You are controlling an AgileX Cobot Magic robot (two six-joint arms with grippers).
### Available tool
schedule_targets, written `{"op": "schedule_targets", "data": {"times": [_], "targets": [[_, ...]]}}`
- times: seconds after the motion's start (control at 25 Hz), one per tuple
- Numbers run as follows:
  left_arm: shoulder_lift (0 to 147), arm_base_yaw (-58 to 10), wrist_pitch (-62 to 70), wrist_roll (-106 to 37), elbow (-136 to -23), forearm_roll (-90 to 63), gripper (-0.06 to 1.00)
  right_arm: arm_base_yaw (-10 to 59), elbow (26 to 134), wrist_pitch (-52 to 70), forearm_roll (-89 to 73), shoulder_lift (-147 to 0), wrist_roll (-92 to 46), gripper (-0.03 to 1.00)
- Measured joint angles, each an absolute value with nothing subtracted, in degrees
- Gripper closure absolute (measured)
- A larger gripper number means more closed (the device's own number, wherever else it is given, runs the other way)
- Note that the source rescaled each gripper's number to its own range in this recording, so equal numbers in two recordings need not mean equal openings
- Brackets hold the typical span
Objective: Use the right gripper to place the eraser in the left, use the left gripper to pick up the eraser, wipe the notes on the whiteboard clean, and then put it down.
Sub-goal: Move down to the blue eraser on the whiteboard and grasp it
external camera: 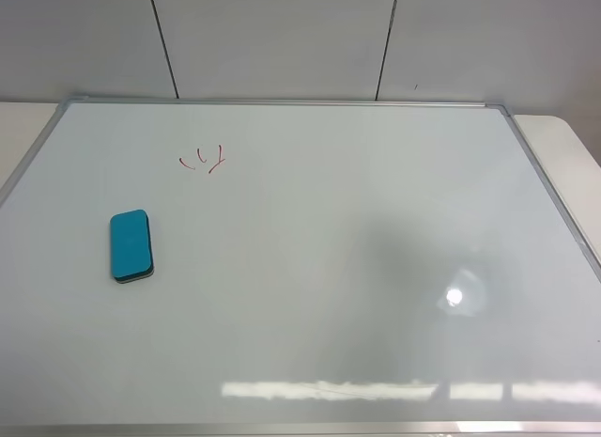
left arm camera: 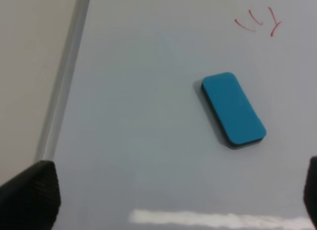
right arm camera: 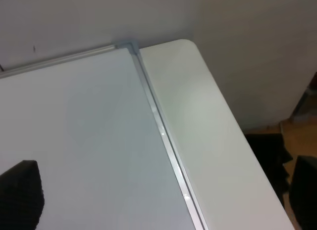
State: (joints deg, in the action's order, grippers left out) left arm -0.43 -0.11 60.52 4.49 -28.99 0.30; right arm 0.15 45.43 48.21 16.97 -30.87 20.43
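Note:
The teal-blue eraser (external camera: pixel 130 245) lies flat on the left part of the whiteboard (external camera: pixel 329 268), felt side down. The red notes (external camera: pixel 204 160) are a short way behind it and slightly right. Neither arm shows in the exterior high view. In the left wrist view the eraser (left arm camera: pixel 233 110) and the notes (left arm camera: pixel 258 21) lie ahead of my left gripper (left arm camera: pixel 171 200), which is open and empty, with only its fingertips (left arm camera: pixel 29 195) showing. My right gripper (right arm camera: pixel 163 200) is open and empty above the whiteboard's far right corner (right arm camera: pixel 74 131).
A white table (external camera: pixel 563 155) extends past the board's silver frame (external camera: pixel 545 183) on the right; its rounded corner (right arm camera: pixel 198 116) and the floor beyond (right arm camera: pixel 277 141) show in the right wrist view. A tiled wall (external camera: pixel 282 42) stands behind. A light glare (external camera: pixel 454 296) sits on the board.

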Motion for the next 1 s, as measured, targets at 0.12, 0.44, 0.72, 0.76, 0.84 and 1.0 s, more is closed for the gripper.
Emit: {"op": "schedule_targets", "data": {"times": [0.12, 0.44, 0.72, 0.76, 0.84, 1.0], "targets": [[-0.4, -0.1, 60.5, 4.5, -29.0, 0.3, -0.06, 0.2, 45.4, 52.9, 17.9, -26.1, 20.4, -0.03], [-0.4, -0.1, 60.5, 4.5, -29.0, 0.3, -0.06, 0.2, 45.3, 58.9, 18.4, -12.1, 16.5, -0.03], [-0.4, -0.1, 60.5, 4.5, -29.0, 0.3, -0.06, 0.2, 37.8, 59.2, 11.1, 0.1, 5.7, -0.03], [-0.4, -0.1, 60.5, 4.5, -29.0, 0.3, -0.06, 0.2, 36.3, 59.7, 9.5, 0.2, 4.4, -0.03], [-0.4, -0.1, 60.5, 4.5, -29.0, 0.3, -0.06, 0.2, 33.5, 60.5, 6.4, 0.2, 2.1, -0.03], [-0.4, -0.1, 60.5, 4.5, -29.0, 0.3, -0.06, 0.1, 29.5, 60.7, 2.3, 0.2, 0.0, -0.03]]}}
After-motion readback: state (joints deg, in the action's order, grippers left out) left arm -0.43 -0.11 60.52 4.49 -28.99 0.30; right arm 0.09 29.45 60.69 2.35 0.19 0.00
